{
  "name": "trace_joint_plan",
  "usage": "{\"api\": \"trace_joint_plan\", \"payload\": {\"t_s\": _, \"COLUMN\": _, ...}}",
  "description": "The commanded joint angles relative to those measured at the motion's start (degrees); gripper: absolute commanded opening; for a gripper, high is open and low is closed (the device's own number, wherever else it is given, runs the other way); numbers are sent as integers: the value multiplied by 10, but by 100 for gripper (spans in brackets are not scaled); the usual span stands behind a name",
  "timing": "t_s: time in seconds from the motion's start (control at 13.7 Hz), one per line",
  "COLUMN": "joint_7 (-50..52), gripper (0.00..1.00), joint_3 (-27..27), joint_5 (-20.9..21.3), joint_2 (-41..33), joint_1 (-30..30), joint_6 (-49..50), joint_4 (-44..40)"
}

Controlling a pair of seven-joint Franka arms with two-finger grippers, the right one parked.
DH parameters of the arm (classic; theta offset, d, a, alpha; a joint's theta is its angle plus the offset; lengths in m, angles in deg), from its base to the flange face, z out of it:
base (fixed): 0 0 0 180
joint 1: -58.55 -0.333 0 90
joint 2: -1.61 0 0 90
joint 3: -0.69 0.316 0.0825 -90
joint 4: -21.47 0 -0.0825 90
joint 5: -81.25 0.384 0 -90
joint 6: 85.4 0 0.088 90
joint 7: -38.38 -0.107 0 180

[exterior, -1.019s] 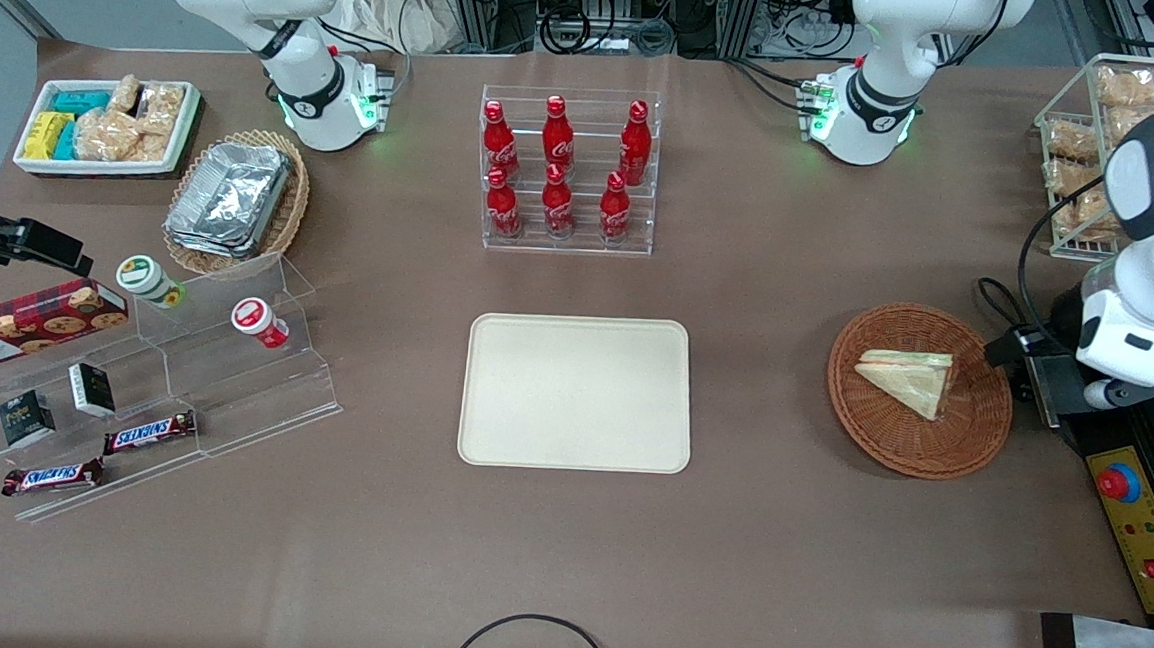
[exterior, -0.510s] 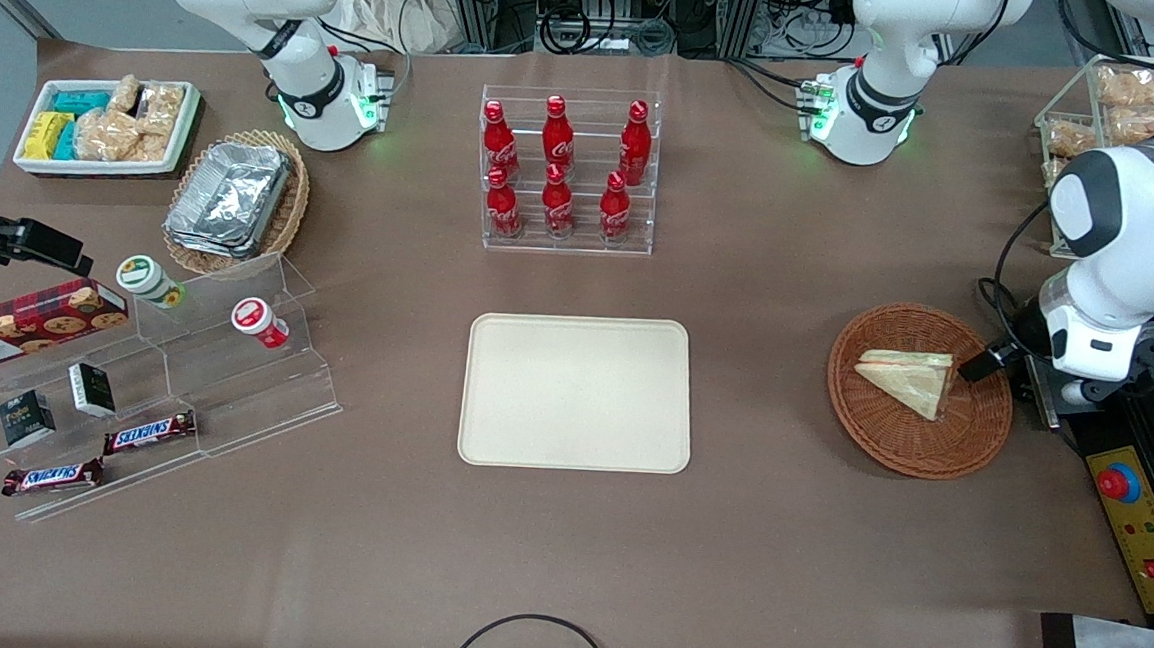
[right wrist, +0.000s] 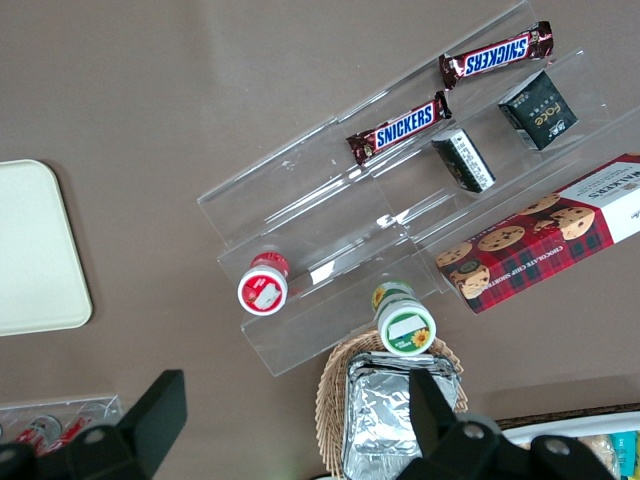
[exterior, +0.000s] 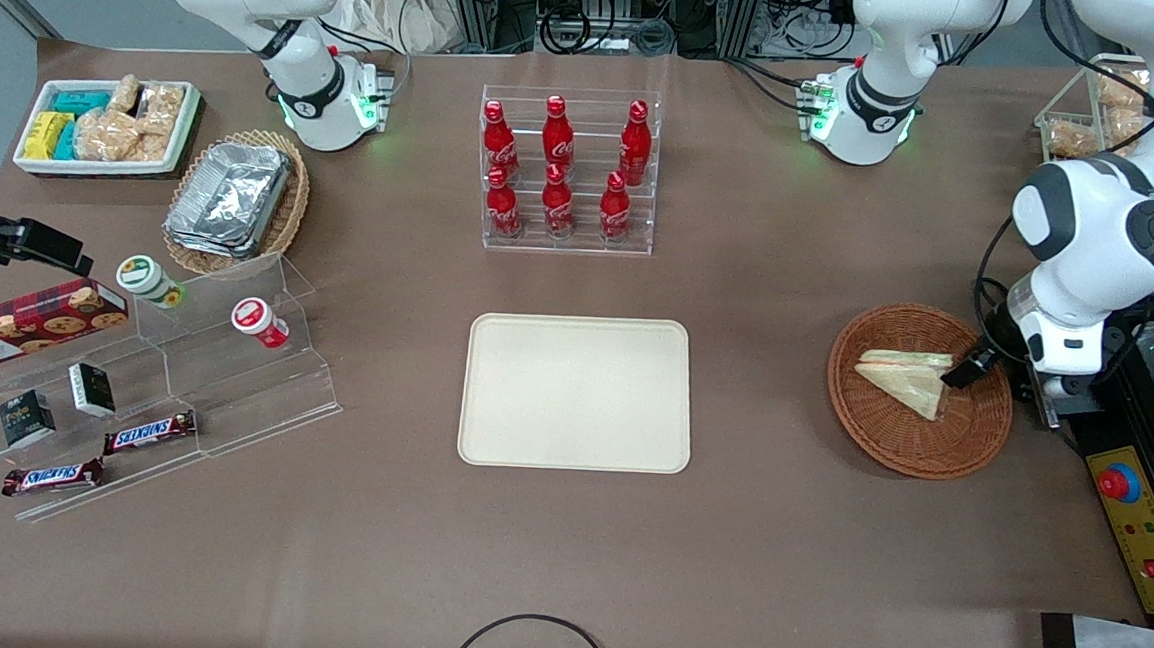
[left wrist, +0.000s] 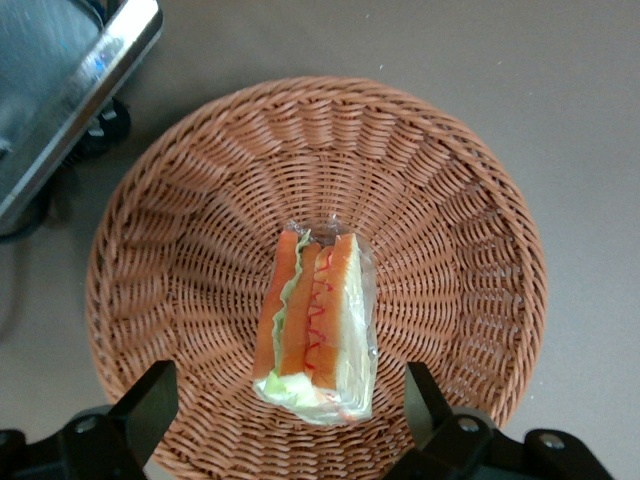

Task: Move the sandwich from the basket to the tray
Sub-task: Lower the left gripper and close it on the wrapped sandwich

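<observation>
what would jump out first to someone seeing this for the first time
Probably the red bottles in their clear rack, above the bare tray at the table's middle. Next, the sandwich lying in the basket toward the working arm's end, with the gripper hanging over it, fingers spread wide on either side and not touching it.

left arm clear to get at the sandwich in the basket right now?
Probably yes. The gripper hangs open above the sandwich, which lies alone in the basket. Nothing covers it, and the low rim leaves room for the fingers on either side.
</observation>
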Motion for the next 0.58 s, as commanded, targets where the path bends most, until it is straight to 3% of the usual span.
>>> {"api": "trace_joint_plan", "payload": {"t_s": 0.0, "joint_7": 15, "gripper": 100, "joint_3": -2, "joint_5": -21, "joint_2": 14, "joint_1": 0, "joint_6": -34, "joint_4": 11}}
{"api": "trace_joint_plan", "payload": {"t_s": 0.51, "joint_7": 15, "gripper": 100, "joint_3": -3, "joint_5": -68, "joint_2": 48, "joint_1": 6, "joint_6": -83, "joint_4": 21}}
